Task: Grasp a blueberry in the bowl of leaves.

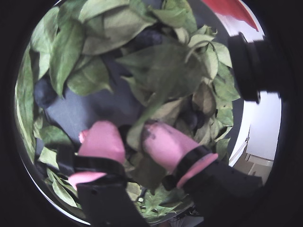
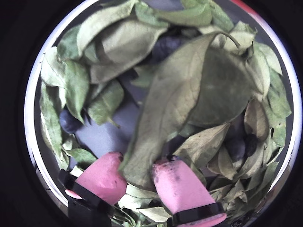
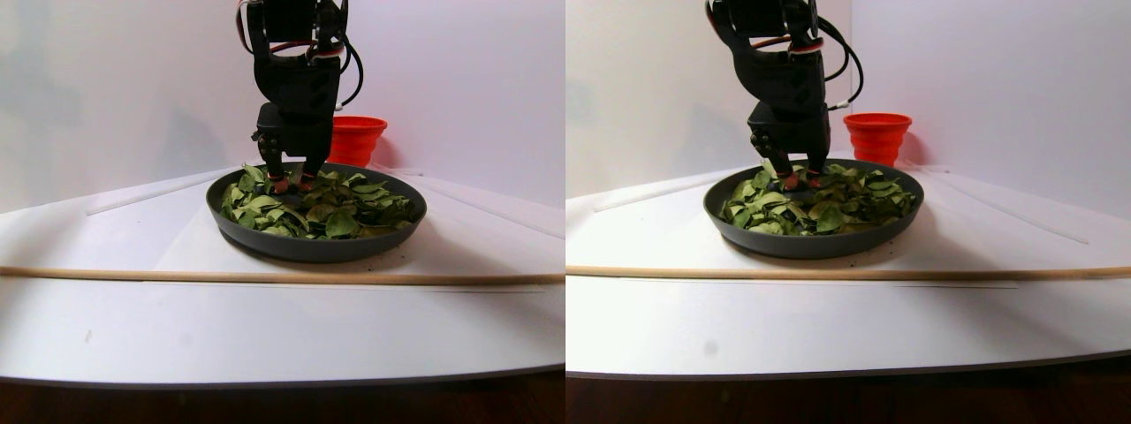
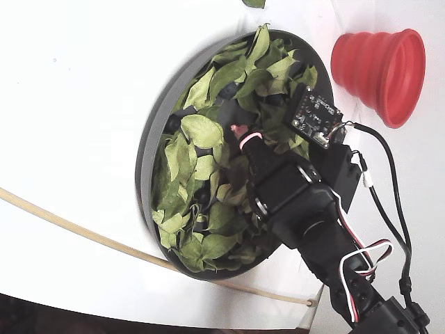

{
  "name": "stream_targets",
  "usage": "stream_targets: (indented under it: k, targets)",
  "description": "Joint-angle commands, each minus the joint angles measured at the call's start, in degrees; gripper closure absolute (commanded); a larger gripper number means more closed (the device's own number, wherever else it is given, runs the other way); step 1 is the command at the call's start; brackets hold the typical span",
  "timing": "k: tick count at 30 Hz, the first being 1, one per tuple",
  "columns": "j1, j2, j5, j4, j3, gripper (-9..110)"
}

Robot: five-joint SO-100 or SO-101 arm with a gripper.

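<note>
Gripper (image 2: 136, 177) was down in the bowl (image 4: 154, 132) w/ pink fingertips (image 2: 177, 182) spread, straddling a big leaf (image 2: 163, 113), prob. to rake leaves aside; nothing held. Nearest blueberry (image 2: 69, 121) sat exposed near the rim.

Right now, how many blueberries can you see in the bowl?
3 blueberries clear in a wrist view: left, top, right. The leaves may hide more.

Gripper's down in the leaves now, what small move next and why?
Probably lift slightly and shift toward the blueberry at the bowl rim: the gripper has only a large leaf between its open pink fingertips, no berry.
</note>
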Motion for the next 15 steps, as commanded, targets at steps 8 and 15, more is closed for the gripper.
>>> stream_targets:
  k: [8, 15]
  targets:
    - [1.49, 10.81, -0.79, 2.2, 0.62, 92]
    - [2.11, 13.71, -1.14, 3.87, 1.58, 92]
